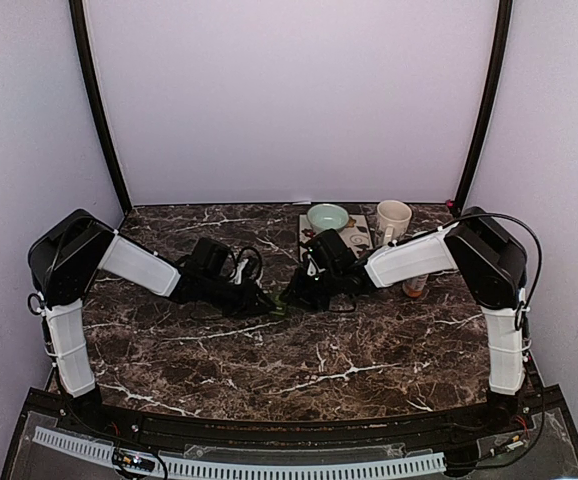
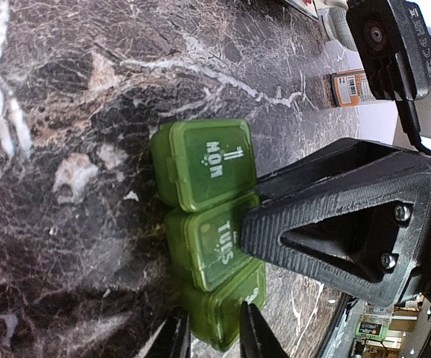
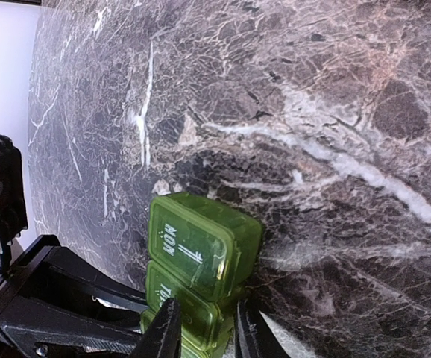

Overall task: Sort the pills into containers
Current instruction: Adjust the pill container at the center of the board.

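**Caught end-on from two sides**

Top view: the green pill box (image 1: 278, 310) lies mid-frame on the desk (image 1: 369, 350), neither side nearer.

Left wrist: its row runs down-frame into the left pincer (image 2: 212, 335), which is narrowed across the end cell. It's gripping.

Right wrist: the right pincer (image 3: 206, 332) is clamped across the box below MON.

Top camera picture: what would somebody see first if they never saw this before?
The left gripper and right gripper reach in from both sides and meet in the middle of the marble table. Between them sits a small green pill box, its lids marked MON and TUES shut. A pale green bowl and a cup stand at the back.
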`<move>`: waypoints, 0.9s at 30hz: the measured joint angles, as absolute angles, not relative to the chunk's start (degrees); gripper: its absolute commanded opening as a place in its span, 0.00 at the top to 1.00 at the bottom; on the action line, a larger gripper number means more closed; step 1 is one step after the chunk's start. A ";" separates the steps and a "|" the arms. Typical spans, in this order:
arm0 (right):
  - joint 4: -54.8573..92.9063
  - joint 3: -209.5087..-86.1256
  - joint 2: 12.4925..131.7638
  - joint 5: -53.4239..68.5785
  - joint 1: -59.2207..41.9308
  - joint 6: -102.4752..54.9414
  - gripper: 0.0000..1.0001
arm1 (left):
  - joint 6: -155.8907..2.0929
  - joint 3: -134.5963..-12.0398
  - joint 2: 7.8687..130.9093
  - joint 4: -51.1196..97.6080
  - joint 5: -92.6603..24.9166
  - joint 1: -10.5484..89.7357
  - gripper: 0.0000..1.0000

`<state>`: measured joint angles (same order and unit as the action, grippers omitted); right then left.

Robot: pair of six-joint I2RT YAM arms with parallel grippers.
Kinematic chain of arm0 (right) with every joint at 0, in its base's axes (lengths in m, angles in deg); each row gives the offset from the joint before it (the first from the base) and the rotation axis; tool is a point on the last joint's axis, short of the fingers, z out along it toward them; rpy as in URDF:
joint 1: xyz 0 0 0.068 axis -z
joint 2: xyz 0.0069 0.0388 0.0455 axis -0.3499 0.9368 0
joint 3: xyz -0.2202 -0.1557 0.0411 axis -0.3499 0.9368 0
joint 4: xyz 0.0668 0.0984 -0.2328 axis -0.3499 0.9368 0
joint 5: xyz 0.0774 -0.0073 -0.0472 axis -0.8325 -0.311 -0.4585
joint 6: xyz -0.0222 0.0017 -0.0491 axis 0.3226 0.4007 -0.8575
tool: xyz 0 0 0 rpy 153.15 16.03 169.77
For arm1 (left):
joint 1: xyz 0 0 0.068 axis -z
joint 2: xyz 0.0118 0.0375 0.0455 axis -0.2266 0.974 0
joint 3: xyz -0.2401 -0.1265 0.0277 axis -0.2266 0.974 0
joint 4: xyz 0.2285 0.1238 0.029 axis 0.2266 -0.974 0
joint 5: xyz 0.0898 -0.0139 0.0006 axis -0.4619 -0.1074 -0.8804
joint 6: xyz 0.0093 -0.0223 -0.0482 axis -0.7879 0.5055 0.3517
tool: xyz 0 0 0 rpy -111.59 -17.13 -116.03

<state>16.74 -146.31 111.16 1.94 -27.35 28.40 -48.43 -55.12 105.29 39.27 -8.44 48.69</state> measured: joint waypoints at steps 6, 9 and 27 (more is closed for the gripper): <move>16.74 -146.33 111.18 1.92 -27.35 28.40 0.75 | -48.27 -55.12 105.33 39.31 -8.20 48.49 0.80; 16.74 -146.33 111.18 1.94 -27.35 28.38 0.73 | -48.19 -55.12 105.33 39.31 -8.09 48.45 0.70; 20.49 -147.32 110.20 5.28 -27.35 23.66 0.48 | -47.51 -55.17 104.22 38.51 -10.21 48.14 0.54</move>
<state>20.49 -147.32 110.20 5.28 -27.35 23.66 -47.51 -55.17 104.22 38.51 -10.21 48.14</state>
